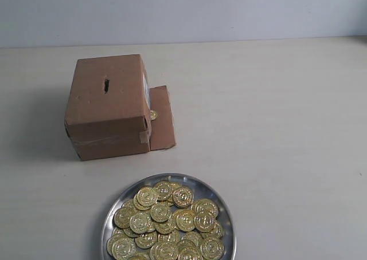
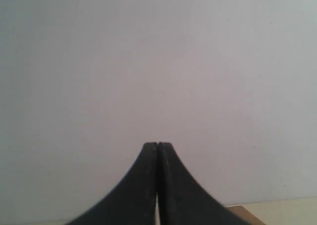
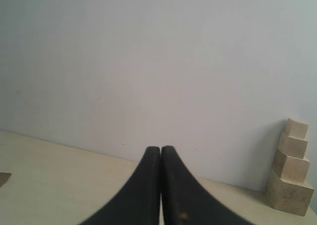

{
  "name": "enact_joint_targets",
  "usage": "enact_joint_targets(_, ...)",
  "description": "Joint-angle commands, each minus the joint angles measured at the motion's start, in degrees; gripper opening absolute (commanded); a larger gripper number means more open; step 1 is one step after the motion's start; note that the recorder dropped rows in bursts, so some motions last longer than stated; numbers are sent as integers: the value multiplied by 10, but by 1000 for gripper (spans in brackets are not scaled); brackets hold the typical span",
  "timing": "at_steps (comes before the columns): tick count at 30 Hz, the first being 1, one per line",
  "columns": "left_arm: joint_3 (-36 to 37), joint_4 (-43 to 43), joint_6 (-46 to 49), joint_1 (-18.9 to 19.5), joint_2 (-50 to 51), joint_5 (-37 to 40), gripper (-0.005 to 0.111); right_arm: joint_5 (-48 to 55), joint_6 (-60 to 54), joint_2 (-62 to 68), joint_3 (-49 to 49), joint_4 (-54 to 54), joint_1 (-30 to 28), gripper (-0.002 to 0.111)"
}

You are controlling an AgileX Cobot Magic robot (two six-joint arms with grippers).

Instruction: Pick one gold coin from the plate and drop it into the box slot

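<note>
The plate [image 1: 200, 184] is sitting at the near edge of the exterior view, slightly left of centre: round, shiny silver metal, low raised rim, its nearest part running out of frame. Gold coins [image 1: 166, 225] are lying heaped across it, overlapping in loose layers, faces stamped, leaving only a crescent of bare metal showing toward the far and right rim. The box [image 1: 106, 108] is standing farther back and to the left, brown cardboard, roughly cubic, tape running along its lower front seam. The box slot [image 1: 106, 85] is showing as a short dark slit with ragged edges in the top face, running front to back. A loose flap [image 1: 162, 119] is lying flat on the surface [image 1: 275, 128] against the box's right side, and a stray coin [image 1: 153, 115] is resting on it, right against the box wall. A white label edge [image 1: 147, 88] is peeking along the upper right side. A strip of bare surface is separating plate from box; the right half of the surface is lying open up to the pale wall [image 1: 183, 14]. The left tool [image 2: 157, 144] is pointing at the wall, its black fingers pressed together, clenched on nothing. The right tool [image 3: 161, 148] is likewise clenched, fingers touching, gripping nothing, with a stepped pale block [image 3: 290, 170] standing off to one side against the wall.
</note>
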Motion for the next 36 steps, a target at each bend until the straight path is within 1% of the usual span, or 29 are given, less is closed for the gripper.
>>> enact_joint_targets(1,1,4,0,-2,-2,3,0,5,-4,-2,2,-2,-3,0)
enact_joint_targets(15,1,3,0,-2,-2,3,0,5,-3,-2,2,5,-3,0)
enact_joint_targets(16,1,-11,0,-2,-2,4,0,5,-3,-2,2,12,-3,0)
enact_joint_targets(17,1,-43,0,-2,-2,4,0,5,-3,-2,2,16,-3,0)
enact_joint_targets(18,1,-82,0,-2,-2,4,0,5,-3,-2,2,17,-3,0)
enact_joint_targets(20,1,-190,0,-2,-2,5,0,5,-3,-2,2,17,-3,0)
enact_joint_targets(22,1,-226,0,-2,-2,9,0,5,-3,-2,2,17,-3,0)
enact_joint_targets(24,1,-227,0,-2,-2,29,0,5,-3,-2,2,17,-3,0)
enact_joint_targets(27,1,-237,0,-2,-2,89,0,5,-3,-2,2,17,-3,0)
enact_joint_targets(34,1,-241,0,-2,-2,270,0,5,-3,-2,2,17,-3,0)
enact_joint_targets(36,1,-248,0,-2,-2,302,0,5,-3,-2,2,17,-3,0)
